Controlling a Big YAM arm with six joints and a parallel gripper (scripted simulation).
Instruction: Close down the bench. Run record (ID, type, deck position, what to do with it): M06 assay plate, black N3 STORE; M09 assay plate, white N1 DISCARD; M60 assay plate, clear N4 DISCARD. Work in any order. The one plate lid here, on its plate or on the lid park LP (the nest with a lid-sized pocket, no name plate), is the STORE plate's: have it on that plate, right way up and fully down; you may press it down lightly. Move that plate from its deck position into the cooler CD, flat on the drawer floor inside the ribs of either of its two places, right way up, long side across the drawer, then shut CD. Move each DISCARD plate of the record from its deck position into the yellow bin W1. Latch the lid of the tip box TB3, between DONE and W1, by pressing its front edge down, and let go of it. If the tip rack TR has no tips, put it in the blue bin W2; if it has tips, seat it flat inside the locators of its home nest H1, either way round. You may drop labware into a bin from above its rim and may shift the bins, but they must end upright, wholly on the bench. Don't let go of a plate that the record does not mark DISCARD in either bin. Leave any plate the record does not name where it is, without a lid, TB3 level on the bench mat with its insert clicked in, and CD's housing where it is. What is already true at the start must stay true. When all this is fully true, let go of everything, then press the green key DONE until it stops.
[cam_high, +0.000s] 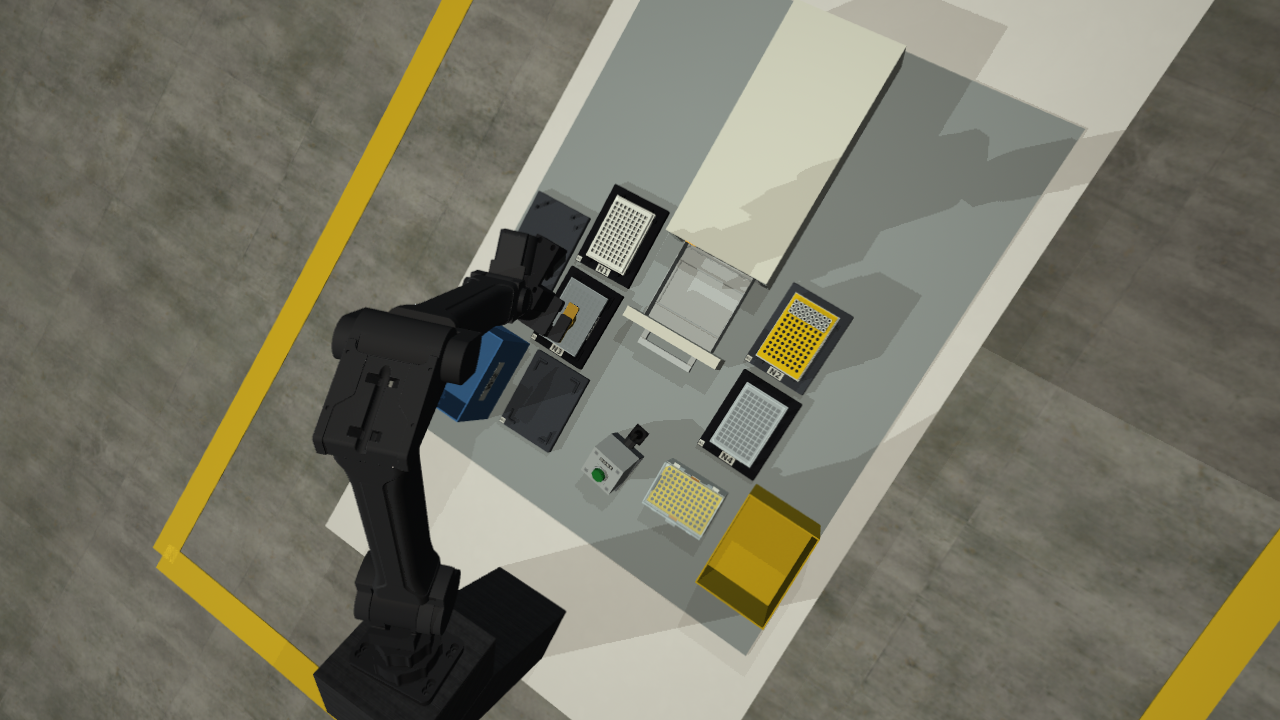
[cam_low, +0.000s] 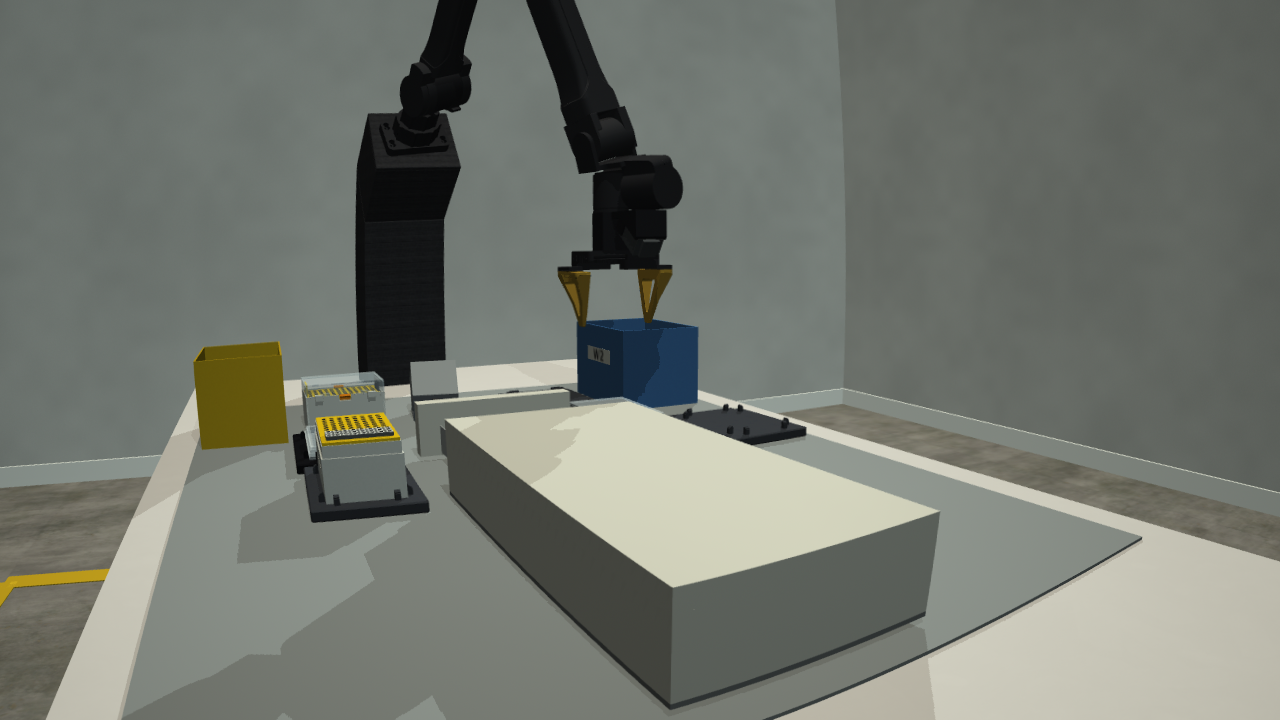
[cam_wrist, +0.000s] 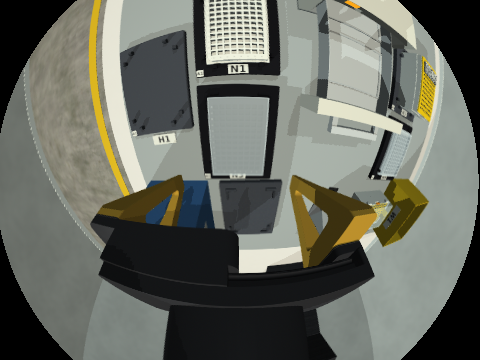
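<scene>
The robot's hand (cam_low: 615, 302) hung wide open and empty near the centre of the exterior frame, its amber fingers (cam_low: 573, 292) raised above the blue bin W2 (cam_low: 657, 362) behind them. From overhead, the black arm (cam_high: 380, 420) reached up from the lower left of the frame, the hand poised over the lidded plate at N3 (cam_high: 592, 315), left of centre. The white plate at N1 (cam_high: 617, 232) sat just above it, and the empty nest H1 (cam_high: 550, 219) lay to its left. The cooler's drawer (cam_high: 693, 300) stood pulled out at mid-frame below the long cream housing (cam_high: 787, 134). Right of centre, the orange tip rack (cam_high: 796, 333) rested on its dark nest, with the clear plate at N4 (cam_high: 750, 422) below it. Along the lower part of the desk (cam_high: 930, 232) stood the green key DONE (cam_high: 597, 474), the tip box TB3 (cam_high: 684, 497) and the yellow bin W1 (cam_high: 760, 555). In the wrist view, the lidded plate (cam_wrist: 238, 134) filled the middle between the spread fingers.
</scene>
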